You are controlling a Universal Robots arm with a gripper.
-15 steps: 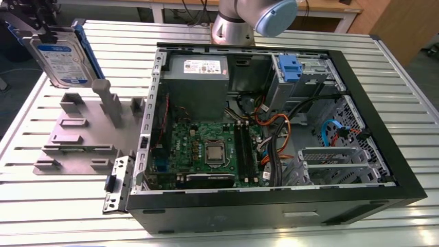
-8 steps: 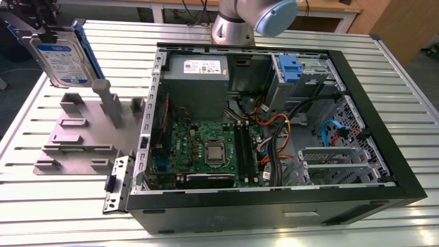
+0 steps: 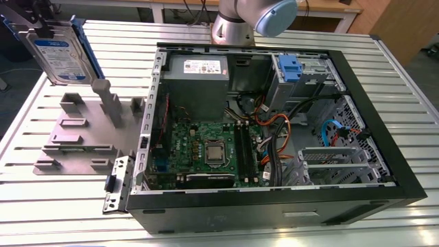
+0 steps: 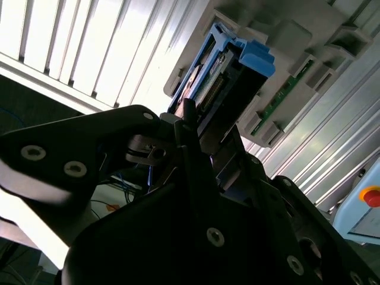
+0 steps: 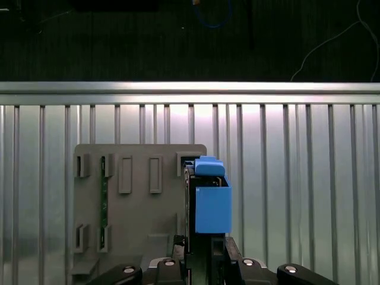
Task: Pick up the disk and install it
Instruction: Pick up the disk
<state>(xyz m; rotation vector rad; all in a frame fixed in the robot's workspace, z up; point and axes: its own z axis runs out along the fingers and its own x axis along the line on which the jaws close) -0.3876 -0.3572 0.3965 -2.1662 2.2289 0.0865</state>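
The arm (image 3: 248, 18) rises from the far edge of the slatted metal table (image 3: 41, 216), behind the open computer case (image 3: 274, 212). I see a silver tube there, topped by a blue-grey joint cap. Its wrist end reaches to the exterior view's upper left corner.

There the disk (image 3: 58, 54) hangs in the air, on edge and slightly tilted. Its white-and-blue label faces the exterior camera, and its blue carrier bracket runs along the edge nearer the case. It sits above and just beside the grey plastic holder stand (image 3: 82, 139), and looks clear of the stand's slots.

In the first wrist view the gripper (image 5: 200, 252) points down at the table. Its black fingers are clamped on the disk (image 5: 212, 202), which I see edge-on, blue bracket toward the camera. The disk overlaps one edge of the stand (image 5: 136, 196).

In the second wrist view the drive (image 4: 228, 71) runs away from the dark fingers (image 4: 184, 122), with the stand (image 4: 303, 53) behind it.

Inside the case, a blue-handled drive carrier (image 3: 288, 67) sits atop the grey metal cage, well apart from the held disk.
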